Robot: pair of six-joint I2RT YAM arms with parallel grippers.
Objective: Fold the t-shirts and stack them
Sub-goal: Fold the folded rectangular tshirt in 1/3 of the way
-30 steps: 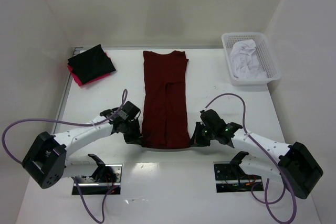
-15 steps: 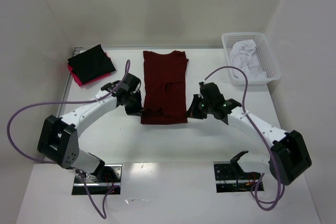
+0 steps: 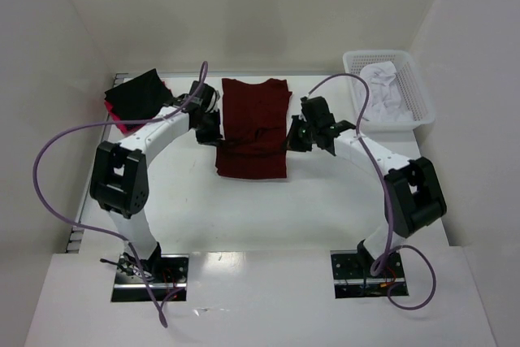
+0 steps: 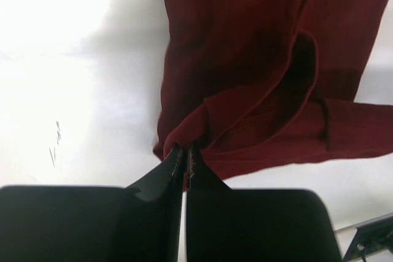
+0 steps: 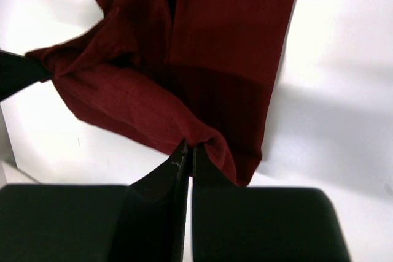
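A dark maroon t-shirt (image 3: 253, 123) lies in the middle of the white table, its near end doubled back over the rest. My left gripper (image 3: 218, 137) is shut on the shirt's left hem corner (image 4: 184, 142), held above the cloth. My right gripper (image 3: 291, 140) is shut on the right hem corner (image 5: 196, 136) in the same way. The lifted hem hangs between the two grippers. A folded black t-shirt (image 3: 138, 95) rests on a bright pink one (image 3: 120, 124) at the far left.
A white mesh basket (image 3: 416, 103) holding white cloth (image 3: 382, 87) stands at the far right. White walls close in the table at the back and on both sides. Purple cables arch over both arms.
Both grippers have carried the shirt's near hem away from the arm bases toward the collar. The shirt now lies doubled, about two-thirds as long as before.
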